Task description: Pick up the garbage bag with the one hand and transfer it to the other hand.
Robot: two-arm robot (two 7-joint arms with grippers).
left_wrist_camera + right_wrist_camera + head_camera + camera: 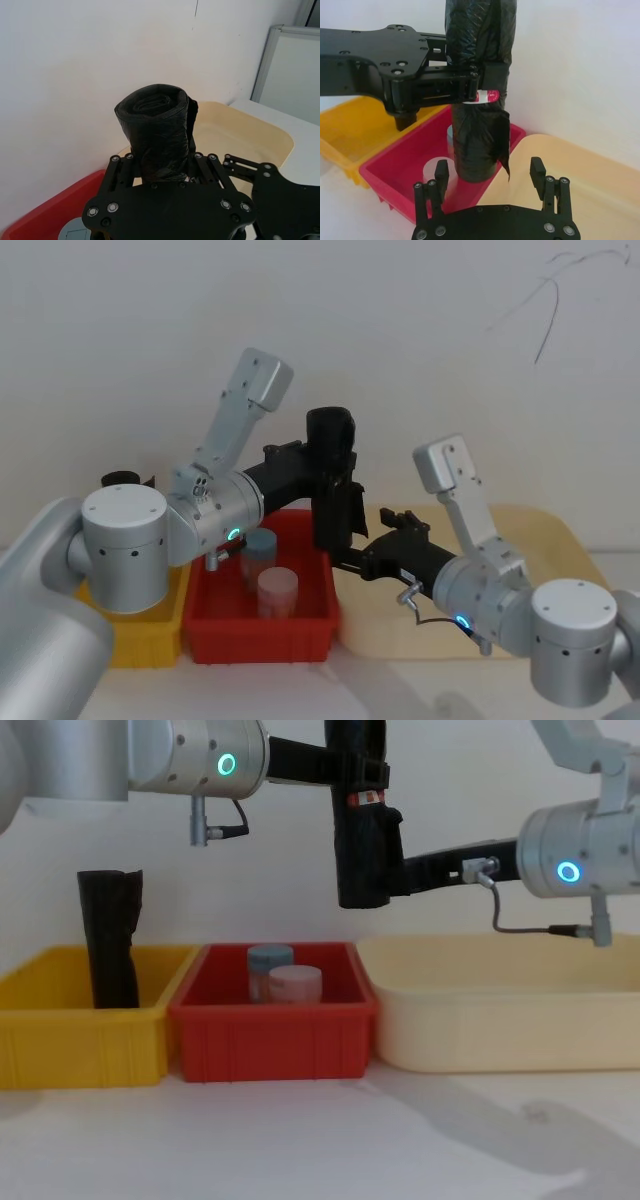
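Observation:
The garbage bag (330, 455), a tall black roll with a red-and-white label band (487, 96), hangs upright above the red bin. My left gripper (480, 85), on the green-ringed arm, is shut on it at the label, about mid-height. It also shows from above as the garbage bag (157, 130) in the left gripper (160, 170). My right gripper (489, 167), on the blue-ringed arm, is open at the roll's lower end. One fingertip (441, 170) stands on each side, clear of the plastic. From the side, the garbage bag (362, 850) hangs with the right gripper (400, 875) at its lower right.
The red bin (270, 1030) below holds a blue-lidded jar (270, 958) and a pale-lidded jar (295, 982). A yellow bin (80, 1040) on the left holds another black roll (110, 935). A cream tray (500, 1020) lies on the right.

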